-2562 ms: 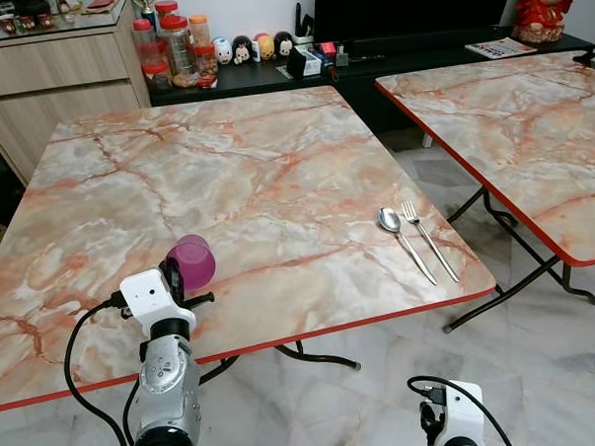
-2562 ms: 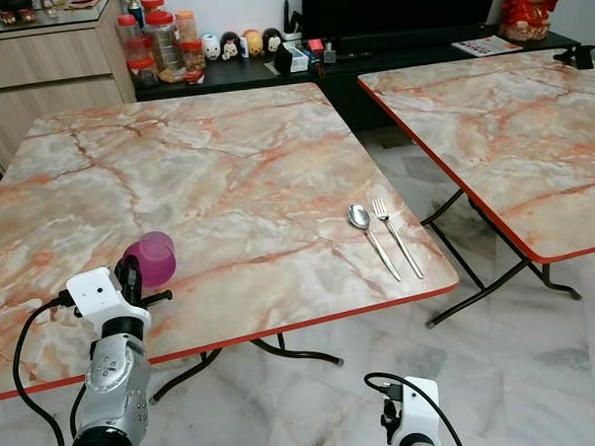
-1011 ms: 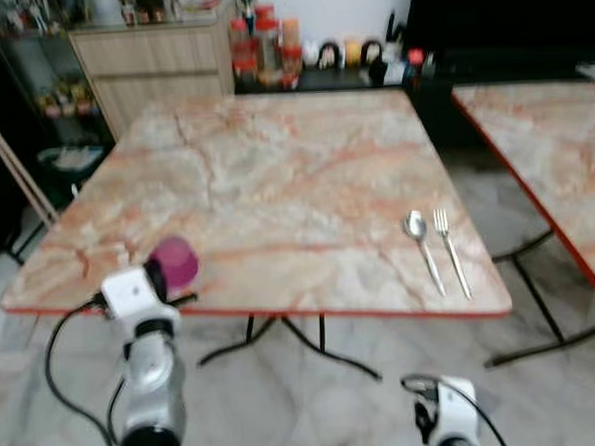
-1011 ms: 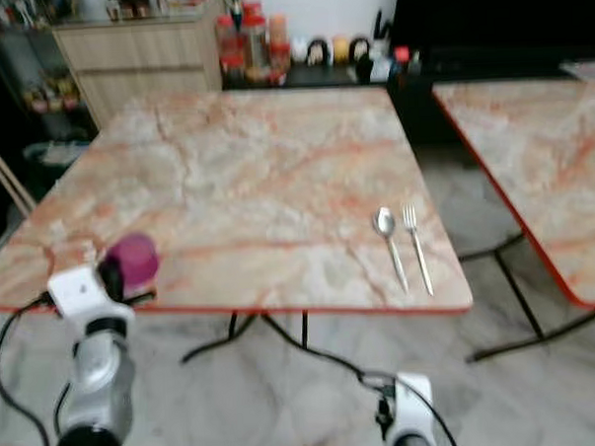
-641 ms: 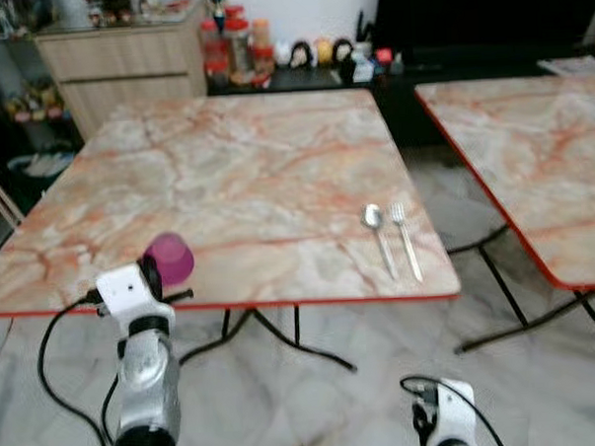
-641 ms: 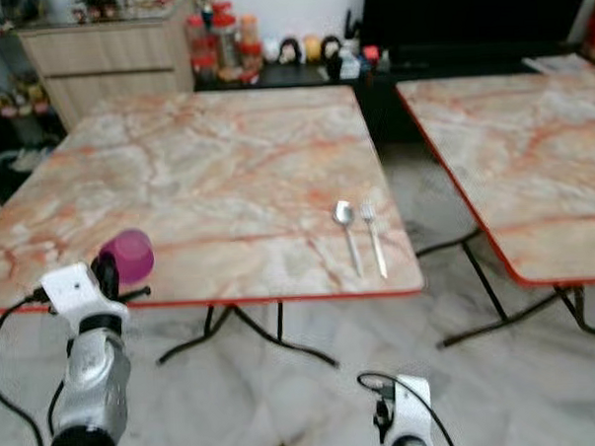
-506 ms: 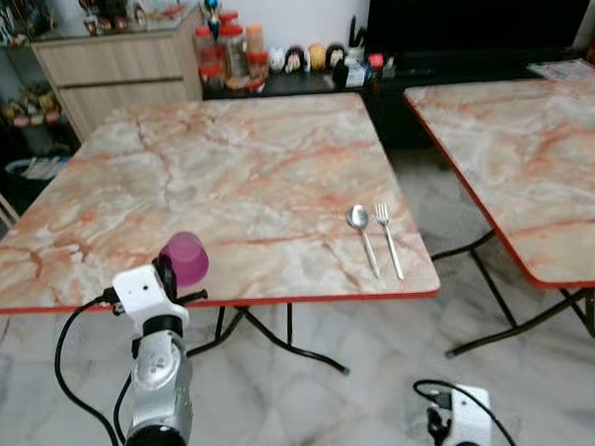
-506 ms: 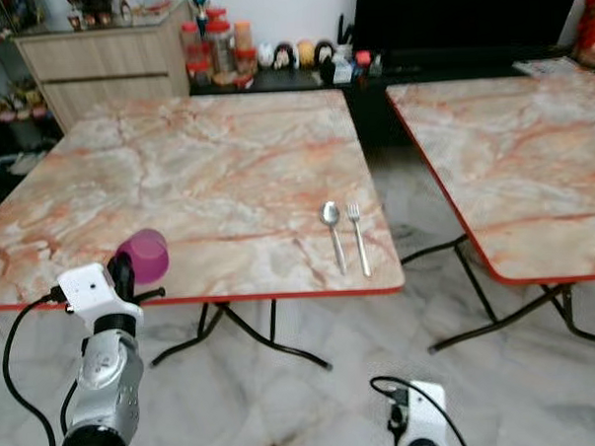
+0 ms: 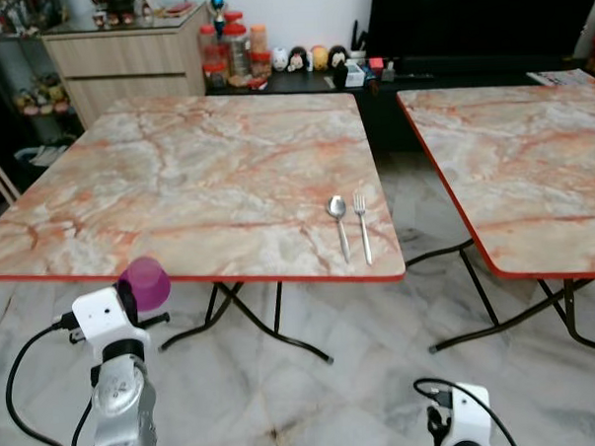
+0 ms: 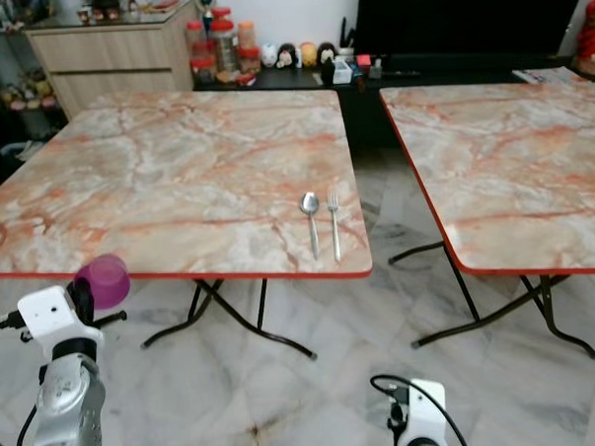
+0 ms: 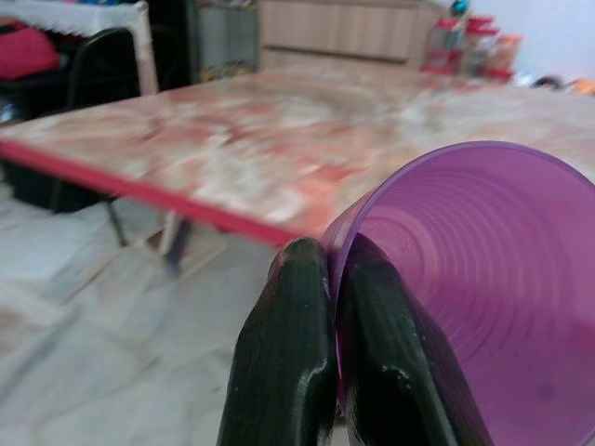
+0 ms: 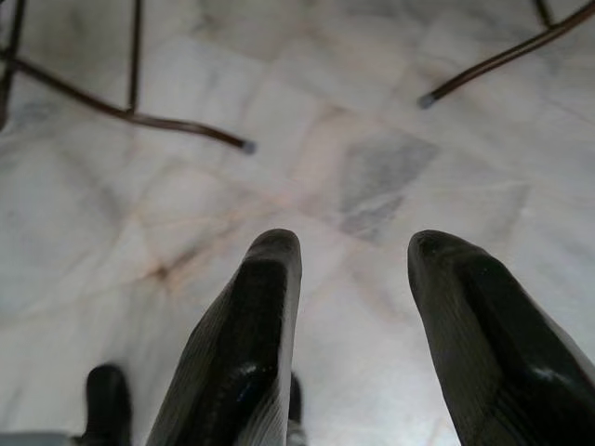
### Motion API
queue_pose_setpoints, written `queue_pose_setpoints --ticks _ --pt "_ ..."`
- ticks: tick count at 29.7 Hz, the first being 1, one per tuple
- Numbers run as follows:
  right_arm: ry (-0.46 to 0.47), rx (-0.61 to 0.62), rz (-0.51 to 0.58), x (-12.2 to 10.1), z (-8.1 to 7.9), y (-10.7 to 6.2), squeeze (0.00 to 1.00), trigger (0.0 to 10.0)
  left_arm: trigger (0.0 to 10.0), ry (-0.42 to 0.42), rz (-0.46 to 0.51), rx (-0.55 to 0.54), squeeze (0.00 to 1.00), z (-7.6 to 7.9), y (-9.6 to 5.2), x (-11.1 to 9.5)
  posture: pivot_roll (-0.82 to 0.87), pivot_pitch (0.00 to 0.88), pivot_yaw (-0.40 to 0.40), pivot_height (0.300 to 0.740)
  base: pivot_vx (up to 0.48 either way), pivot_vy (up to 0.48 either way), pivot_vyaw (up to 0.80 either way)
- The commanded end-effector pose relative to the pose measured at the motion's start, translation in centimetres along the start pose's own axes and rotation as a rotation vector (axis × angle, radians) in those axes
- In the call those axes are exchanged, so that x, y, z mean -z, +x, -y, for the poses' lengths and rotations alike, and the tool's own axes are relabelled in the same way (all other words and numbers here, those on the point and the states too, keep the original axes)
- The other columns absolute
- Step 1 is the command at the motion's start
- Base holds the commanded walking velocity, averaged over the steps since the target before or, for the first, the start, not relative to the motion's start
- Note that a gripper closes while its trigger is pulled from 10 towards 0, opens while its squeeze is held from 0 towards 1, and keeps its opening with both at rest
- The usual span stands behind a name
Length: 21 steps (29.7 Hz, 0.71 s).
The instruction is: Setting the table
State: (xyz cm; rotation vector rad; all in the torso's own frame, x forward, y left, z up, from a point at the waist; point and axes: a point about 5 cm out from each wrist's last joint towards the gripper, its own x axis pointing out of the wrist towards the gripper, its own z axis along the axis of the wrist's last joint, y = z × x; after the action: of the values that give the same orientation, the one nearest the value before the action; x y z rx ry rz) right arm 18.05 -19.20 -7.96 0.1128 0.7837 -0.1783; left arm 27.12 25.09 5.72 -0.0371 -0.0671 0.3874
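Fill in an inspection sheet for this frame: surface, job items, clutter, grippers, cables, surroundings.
Surface: marble-pattern folding table with red edge; a second like table stands on the robot's right.
Job's things: spoon and fork lie side by side near the first table's front right corner; purple cup held in front of the table edge, not on it.
Clutter: nothing seen on the tabletops.
Grippers: left gripper pinches the cup's rim, fingers shut on it; right gripper open, pointing at the floor.
Cables: black cable loops from the left wrist; another at the right wrist.
Surroundings: wooden cabinet, jars, small figurines, marble floor.
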Motion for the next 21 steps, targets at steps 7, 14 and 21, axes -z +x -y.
queue_pose_setpoints --ticks 7,14,21 --pt "0.0 -0.001 0.005 -0.2 -0.1 0.1 0.0 10.0 10.0 0.117 -0.21 0.035 0.0 -1.3 -1.4 3.6 0.05 0.0 -0.012 0.74 0.0 0.0 0.0" --pt "0.009 -0.001 0.006 -0.2 -0.2 0.1 0.0 10.0 10.0 0.177 -0.462 0.15 0.0 -0.4 -2.9 6.9 0.04 0.0 -0.002 0.74 0.0 0.0 0.0" --pt "0.018 0.005 0.001 -0.2 -0.2 0.1 0.0 10.0 10.0 0.226 -0.572 0.222 0.0 0.7 -3.7 8.4 0.03 0.0 0.008 0.74 0.0 0.0 0.0"
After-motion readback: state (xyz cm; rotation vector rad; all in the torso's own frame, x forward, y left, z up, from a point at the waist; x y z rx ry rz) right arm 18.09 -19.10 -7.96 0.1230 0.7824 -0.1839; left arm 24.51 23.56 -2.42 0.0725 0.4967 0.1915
